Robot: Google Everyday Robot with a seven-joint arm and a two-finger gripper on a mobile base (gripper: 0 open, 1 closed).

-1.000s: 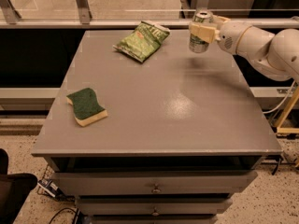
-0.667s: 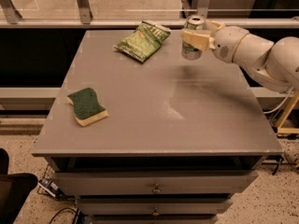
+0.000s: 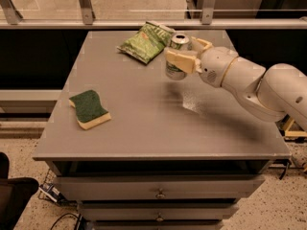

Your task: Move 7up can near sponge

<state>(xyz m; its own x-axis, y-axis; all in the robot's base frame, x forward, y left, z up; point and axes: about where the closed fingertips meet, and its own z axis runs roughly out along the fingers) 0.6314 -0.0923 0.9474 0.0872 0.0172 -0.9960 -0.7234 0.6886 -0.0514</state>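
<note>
The 7up can (image 3: pixel 175 72), silver-topped with a white and green label, is held above the grey table (image 3: pixel 144 128) at the back middle. My gripper (image 3: pixel 183 56) is shut on the can, its pale fingers (image 3: pixel 181 60) clamping it from the right side. My white arm (image 3: pixel 249 83) reaches in from the right. The sponge (image 3: pixel 88 109), dark green top over a pale yellow base, lies on the table at the left, well apart from the can.
A green snack bag (image 3: pixel 145 41) lies at the table's back, just left of the can. Drawers (image 3: pixel 158 193) sit under the tabletop. A metal rail (image 3: pixel 144 23) runs behind the table.
My gripper has carried the can to the left and slightly toward the front, away from the back right corner, toward the snack bag and the table's middle.
</note>
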